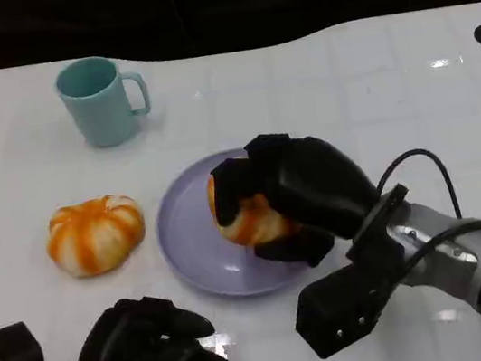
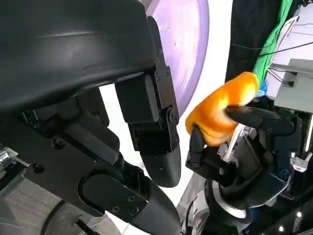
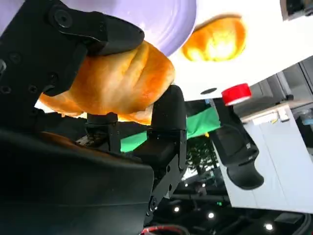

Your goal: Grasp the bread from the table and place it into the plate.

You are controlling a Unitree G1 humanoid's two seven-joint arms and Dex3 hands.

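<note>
Right robot hand [image 1: 284, 196] grips bread [image 1: 248, 218] over plate [image 1: 186, 244].

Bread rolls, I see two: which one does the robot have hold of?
The roll over the purple plate: the right hand grips that bread. The other striped roll lies untouched on the table left of the plate.

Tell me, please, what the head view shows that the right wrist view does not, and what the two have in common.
Head view alone: the teal mug at the table's far left, and the left hand low near the table's front edge, holding nothing.

Right wrist view alone: the room beyond the table, with a red round object, green fabric and a white cabinet.

Both: the right hand gripping a bread roll over the purple plate, and a second bread roll lying on the white table beside the plate.
</note>
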